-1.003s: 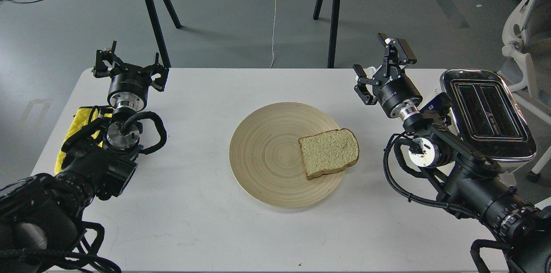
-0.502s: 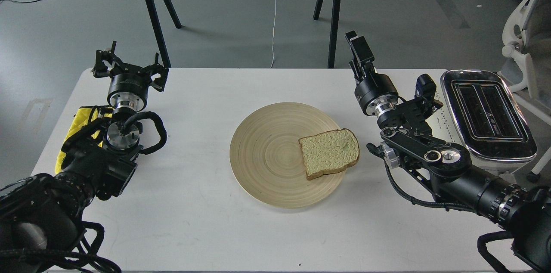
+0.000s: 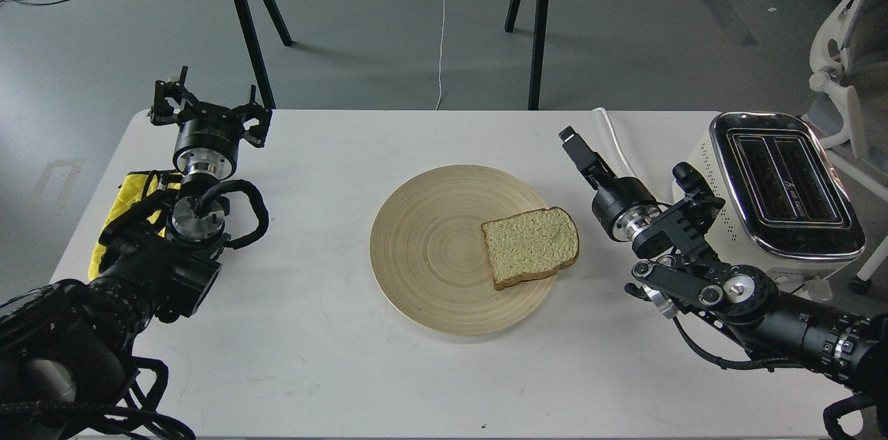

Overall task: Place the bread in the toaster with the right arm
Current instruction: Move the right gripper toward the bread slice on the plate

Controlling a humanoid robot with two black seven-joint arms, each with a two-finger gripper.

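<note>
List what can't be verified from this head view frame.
- Right gripper: seen edge-on, fingers indistinguishable, so open or shut unclear.
- Toaster front buttons: not visible from above.
- Toaster slot interiors: too dark to see inside.
- Yellow cloth: mostly hidden behind the left arm.

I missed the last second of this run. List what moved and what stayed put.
The right gripper swung left and came down, from beside the toaster to just right of the bread, and turned edge-on; it holds nothing. With the arm lower, the toaster's white cord now shows. The bread, wooden plate, toaster and left gripper have not moved.
</note>
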